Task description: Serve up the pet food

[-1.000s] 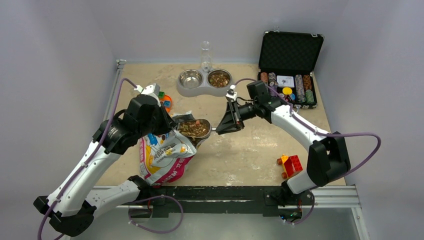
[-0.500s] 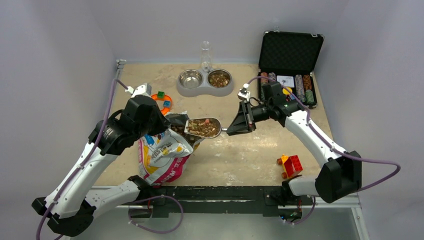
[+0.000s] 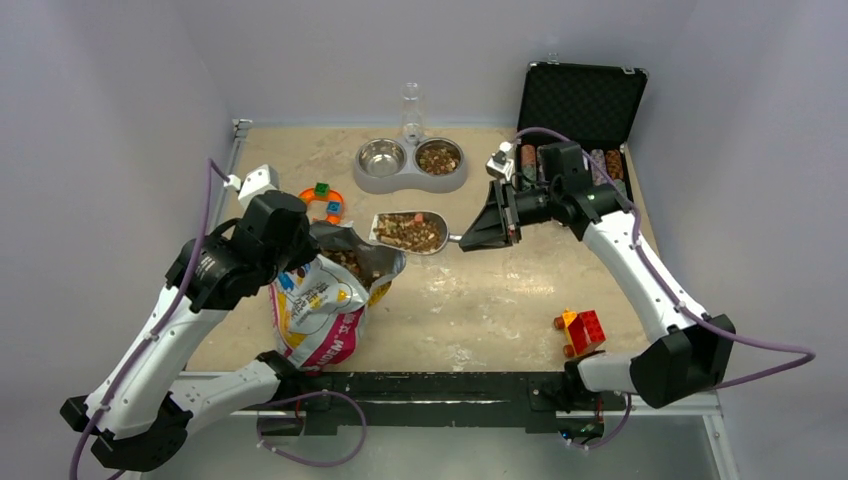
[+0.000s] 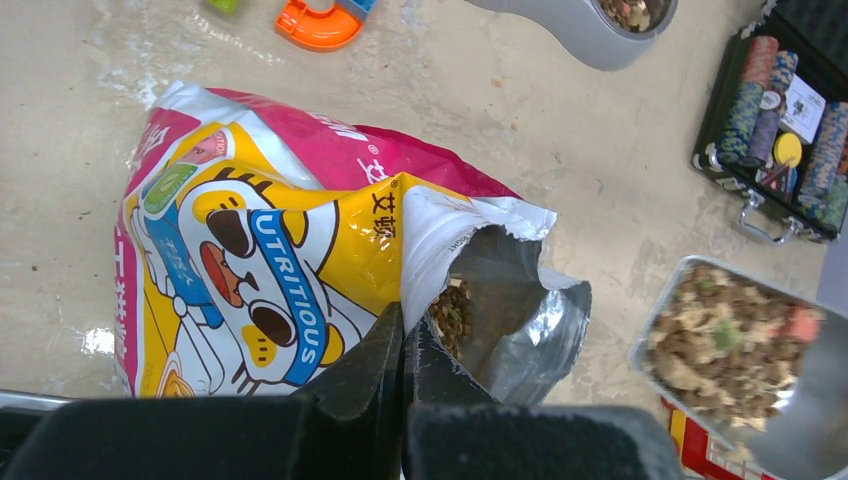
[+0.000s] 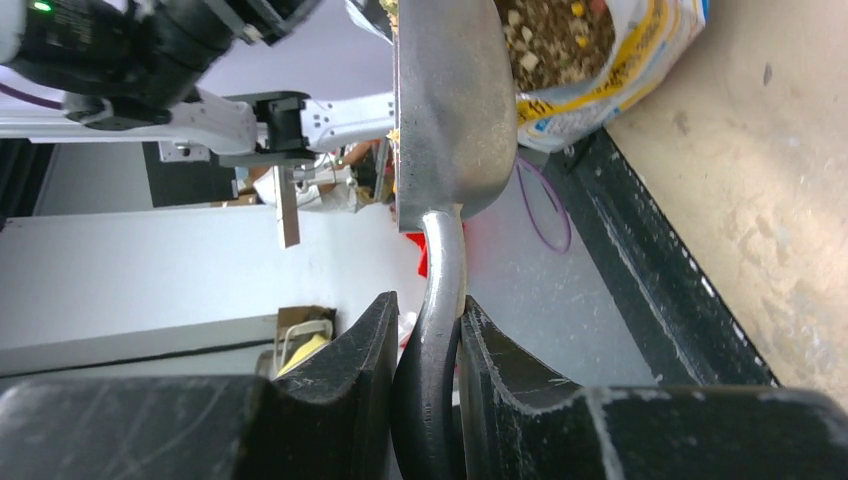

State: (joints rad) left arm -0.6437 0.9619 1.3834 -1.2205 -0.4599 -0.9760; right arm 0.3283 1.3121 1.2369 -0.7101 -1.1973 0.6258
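A metal scoop (image 3: 408, 231) heaped with brown pet food (image 3: 402, 236) hangs level above the table, just right of the bag mouth. My right gripper (image 3: 478, 238) is shut on the scoop's handle (image 5: 440, 290), with the scoop's underside (image 5: 450, 110) facing the wrist camera. The printed foil bag (image 3: 320, 300) stands open with more pet food (image 4: 450, 315) inside. My left gripper (image 4: 405, 325) is shut on the bag's torn rim. The grey double bowl (image 3: 410, 182) sits at the back: its left basin (image 3: 381, 157) is empty, its right basin (image 3: 439, 157) holds kibble.
An open black case (image 3: 575, 105) with stacked poker chips stands back right, close behind my right arm. A clear bottle (image 3: 411, 110) rises behind the bowl. An orange toy (image 3: 325, 200) lies left of the scoop. Red and yellow bricks (image 3: 580, 330) sit front right.
My right gripper has drawn the loaded scoop out of the bag and carried it right and toward the back. The left arm has shifted left, and the bag stands more upright.
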